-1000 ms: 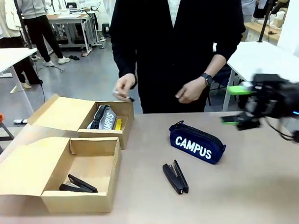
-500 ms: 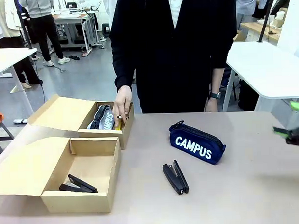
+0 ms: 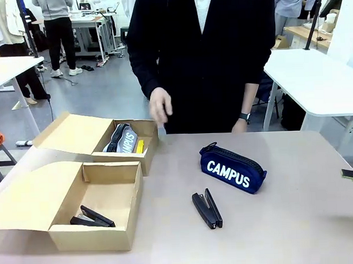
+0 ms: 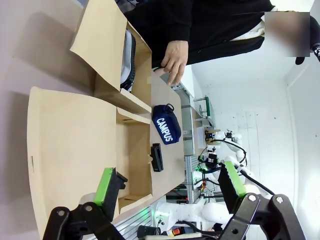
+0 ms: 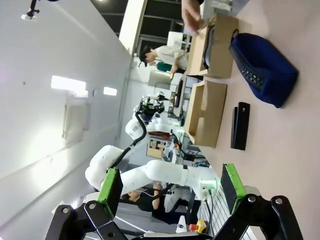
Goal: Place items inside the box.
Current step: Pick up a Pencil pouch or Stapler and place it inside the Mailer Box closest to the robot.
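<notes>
Pulled right claw (image 5: 170,186) back, wide apart, empty; same for left claw (image 4: 170,182). Leaves pencil case (image 5: 262,62) and stapler (image 5: 240,125) well ahead of it, unboxed. Could clip hand (image 3: 160,107) lingering near box (image 3: 125,160) if reaching now.

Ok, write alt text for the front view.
A person in black stands across the table, one hand raised near two open cardboard boxes at left. The far box holds a grey pencil case and yellow utility knife, the near box a black stapler. A navy CAMPUS pencil case and second stapler lie on the table.
</notes>
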